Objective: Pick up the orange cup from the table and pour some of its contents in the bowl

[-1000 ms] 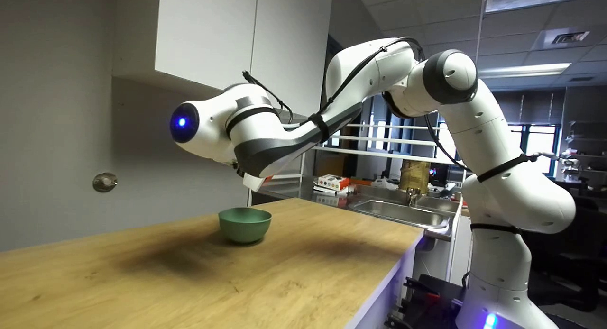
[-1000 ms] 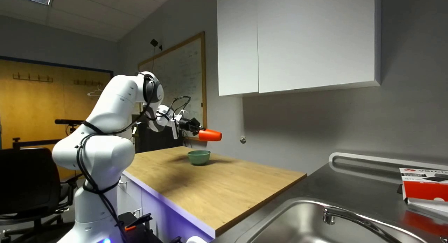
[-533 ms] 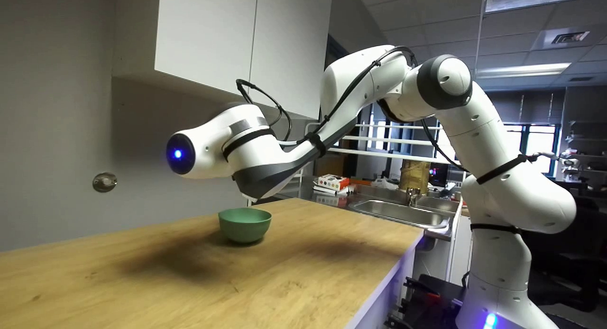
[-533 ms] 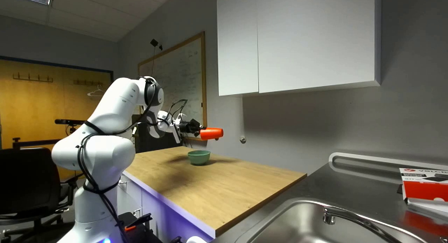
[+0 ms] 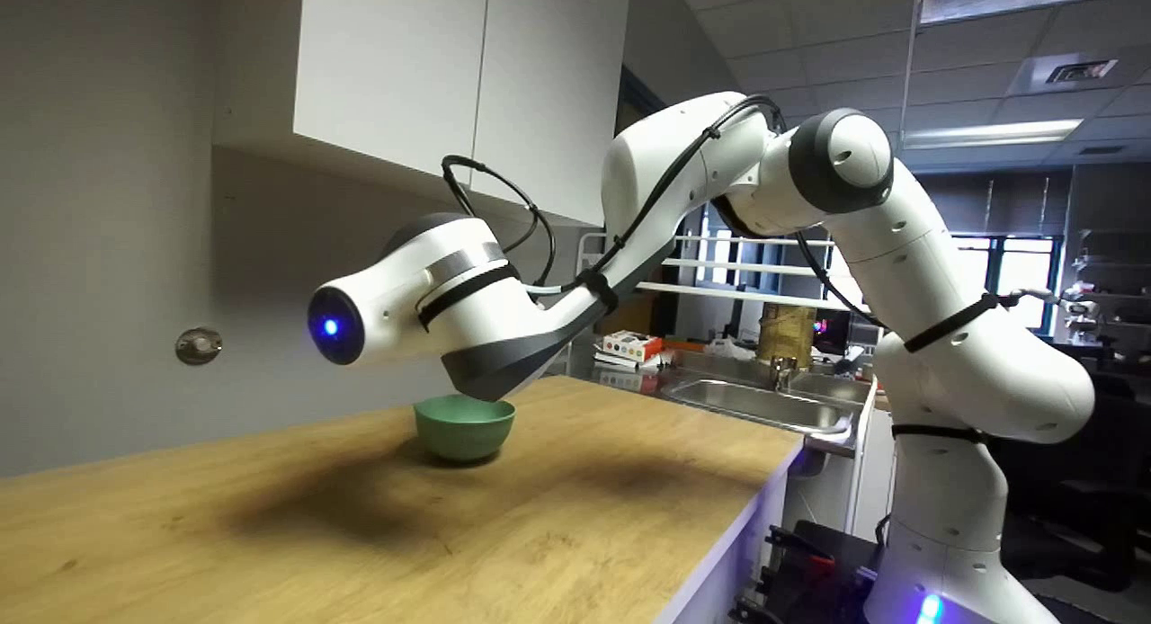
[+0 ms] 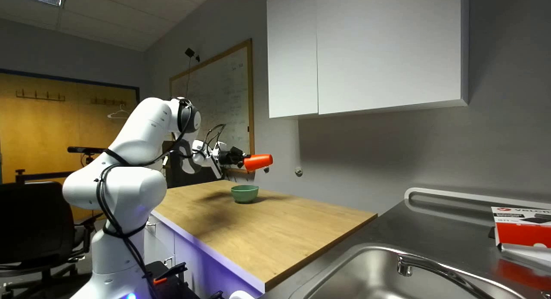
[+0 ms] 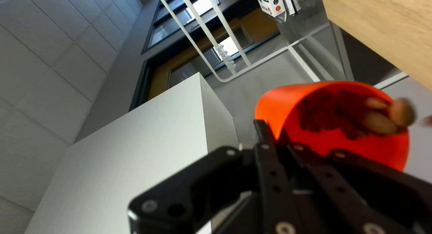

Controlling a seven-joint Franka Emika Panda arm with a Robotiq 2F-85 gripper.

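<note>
The black jaws are pinching the orange cup (image 6: 258,162) by its side and holding it up in the air. The cup is hanging nearly sideways, its mouth facing the wrist view. Tan bits (image 7: 379,122) are sitting near its edge, and one blurry bit (image 7: 403,112) is poking over. Darker bits (image 7: 319,114) are lying deeper inside. In an exterior view, the green bowl (image 6: 245,194) is standing on the wooden worktop (image 6: 284,230), lower than the cup. Farther off, a white cupboard (image 5: 387,66) is hanging, and a bright window (image 5: 1030,264) is glowing.
</note>
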